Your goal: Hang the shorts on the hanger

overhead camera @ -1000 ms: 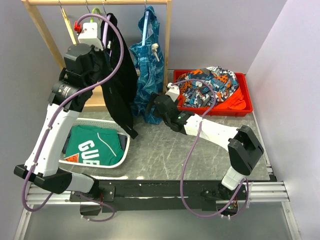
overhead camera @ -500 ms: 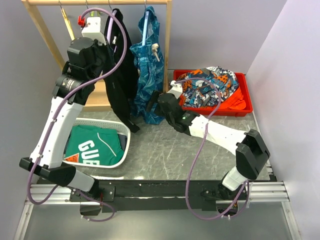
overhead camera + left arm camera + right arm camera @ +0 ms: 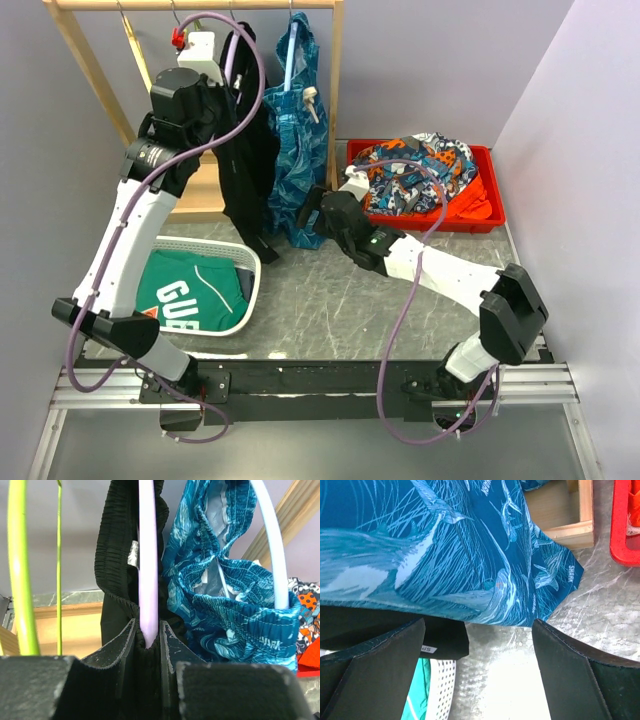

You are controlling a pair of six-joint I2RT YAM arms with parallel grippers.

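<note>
The black shorts (image 3: 248, 150) hang draped over the lavender hanger (image 3: 148, 565), high by the wooden rail. My left gripper (image 3: 212, 62) is raised at the rail and shut on the shorts' gathered waistband, with the hanger's lavender bar (image 3: 148, 630) behind it. The hanger's hook is not visible. My right gripper (image 3: 308, 213) is open and empty, low over the table beside the teal garment's hem; between its fingers I see a corner of the shorts (image 3: 440, 637).
A teal patterned garment (image 3: 296, 140) hangs on a pale hanger (image 3: 272, 555) right of the shorts. A lime-green hanger (image 3: 20, 575) hangs left. A white basket (image 3: 245, 300) holds a green shirt. A red bin (image 3: 480, 222) holds patterned clothes. Wooden rack frame (image 3: 335, 90).
My left gripper has moved the hanger and shorts slightly right. My right gripper has risen slightly.
</note>
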